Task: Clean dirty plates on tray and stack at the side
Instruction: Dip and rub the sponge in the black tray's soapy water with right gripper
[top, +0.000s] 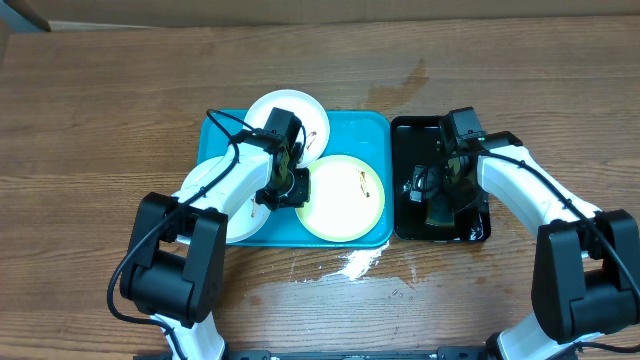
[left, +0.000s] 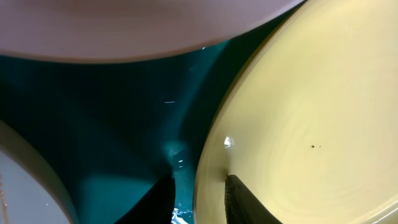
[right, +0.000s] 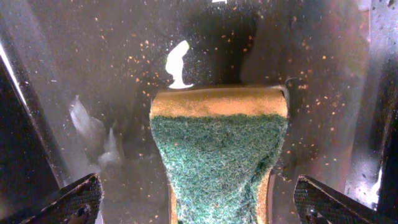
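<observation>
The turquoise tray (top: 365, 125) holds three plates. A white plate (top: 300, 108) lies at its back and a second white plate (top: 205, 180) at its left, partly under my left arm. The lime-green-rimmed plate (top: 345, 205) lies at the front right with small brown smears. My left gripper (top: 290, 187) is partly open around this plate's left rim. In the left wrist view the jaws (left: 199, 180) straddle the rim of the plate (left: 311, 124) over the tray floor (left: 112, 112). My right gripper (top: 440, 195) is open, its fingers (right: 196, 199) either side of a green-and-yellow sponge (right: 217, 143).
The sponge lies in a narrow glossy black tray (top: 405, 130) to the right of the turquoise tray, its floor (right: 93, 62) wet and speckled with crumbs. A white splash (top: 355, 262) marks the wooden table in front of the trays. A damp stain (top: 400, 80) lies behind them.
</observation>
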